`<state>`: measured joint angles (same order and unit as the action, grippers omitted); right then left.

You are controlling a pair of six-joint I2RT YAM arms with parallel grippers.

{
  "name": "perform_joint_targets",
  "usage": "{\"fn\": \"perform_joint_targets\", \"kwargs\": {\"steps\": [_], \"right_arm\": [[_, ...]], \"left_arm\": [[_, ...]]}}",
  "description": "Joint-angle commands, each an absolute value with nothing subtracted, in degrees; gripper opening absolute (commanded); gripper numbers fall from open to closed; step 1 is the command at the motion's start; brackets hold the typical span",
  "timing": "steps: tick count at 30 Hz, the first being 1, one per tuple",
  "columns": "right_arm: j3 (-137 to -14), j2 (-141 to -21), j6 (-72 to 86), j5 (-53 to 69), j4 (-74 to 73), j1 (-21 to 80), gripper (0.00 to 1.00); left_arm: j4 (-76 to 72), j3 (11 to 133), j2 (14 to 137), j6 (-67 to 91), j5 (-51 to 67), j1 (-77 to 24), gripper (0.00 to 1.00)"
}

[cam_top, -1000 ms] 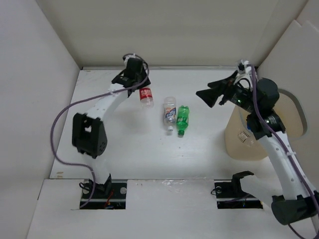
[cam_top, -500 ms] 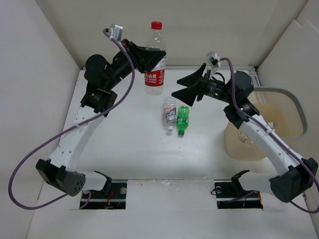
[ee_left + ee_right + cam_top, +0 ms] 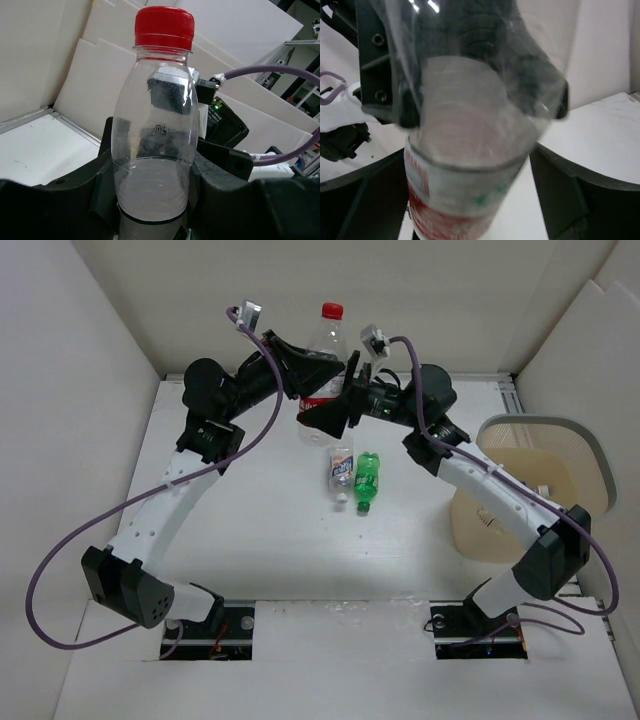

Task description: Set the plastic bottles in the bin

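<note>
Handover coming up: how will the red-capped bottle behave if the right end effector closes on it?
Probably very light: the red-capped bottle is see-through and looks empty. Its thin clear wall may dent or buckle under a firm squeeze. The smooth round body could slip or twist between the pads, so the label band low on the bottle looks like the safer place to grip.

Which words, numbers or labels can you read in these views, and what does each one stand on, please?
"2024", followed by unreadable characters: printed on the red-capped bottle.
Red-and-white label on that bottle: blurred, unreadable.
Labels on the lying clear bottle and green bottle: too small to read.
</note>
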<state>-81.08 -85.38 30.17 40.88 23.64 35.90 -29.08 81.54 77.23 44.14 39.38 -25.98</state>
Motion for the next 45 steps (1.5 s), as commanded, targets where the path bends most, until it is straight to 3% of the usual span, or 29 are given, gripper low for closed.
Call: {"fn": "perform_joint_targets", "kwargs": {"steps": [1,3,5,6,11,16,18,25,27,28,29,30,42,45], "right_arm": [[-86.48,-88.58,30.59,41.83,27.33,37.7,0.9],[-87.01,-88.59,30.59,43.32,27.33,37.71,0.41],[-84.91,-86.85,30.59,42.2,27.33,36.92,0.0],[-83.86,-85.7,30.59,41.32,26.55,36.31,0.0],[-74.03,-74.73,26.38,32.36,15.14,26.74,0.0],[-68.3,-56.36,21.53,19.54,-4.45,15.49,0.0],[-67.77,-50.66,20.13,11.63,-13.3,10.3,0.05],[-75.58,-46.85,21.96,-20.44,-38.82,0.7,0.04],[-75.59,-44.66,24.69,-28.43,-40.25,0.7,0.26],[-75.59,-43.95,25.83,-30.48,-41.04,0.7,0.53],[-75.06,-42.73,26.97,-31.89,-41.74,0.18,0.87],[-75.06,-42.71,26.98,-32.6,-41.75,0.18,1.0],[-83.67,-44.74,28.74,-37.53,-44.12,0.18,1.0],[-83.15,-43.42,26.02,-31.94,-41.67,0.18,1.0]], "left_arm": [[-34.98,81.39,77.17,45.53,41.84,-26.81,0.0],[-34.98,81.39,77.17,45.53,41.84,-26.81,0.19],[-33.41,81.39,76.47,43.26,40.26,-26.81,0.54],[-32.18,81.39,76.46,42.2,37.38,-26.81,1.0],[-18.65,85.42,75.06,35.96,25.16,-25.75,1.0],[-8.89,86.66,74.53,31.21,7.77,-25.75,1.0],[-5.37,84.92,74.53,30.68,4.41,-25.75,1.0],[-3.61,76.99,73.91,34.1,0.7,-26.81,1.0],[-1.77,76.99,75.05,34.72,-0.08,-27.33,1.0],[0.24,76.99,76.45,34.72,-1.65,-28.2,1.0],[1.22,77.95,77.25,34.72,-3.06,-30.13,1.0],[2.27,78.65,78.13,34.11,-6.38,-31.28,1.0],[11.78,82.97,95.88,34.72,-8.88,-34.1,1.0],[11.78,83.5,99.13,34.19,-7.03,-34.1,1.0]]}}
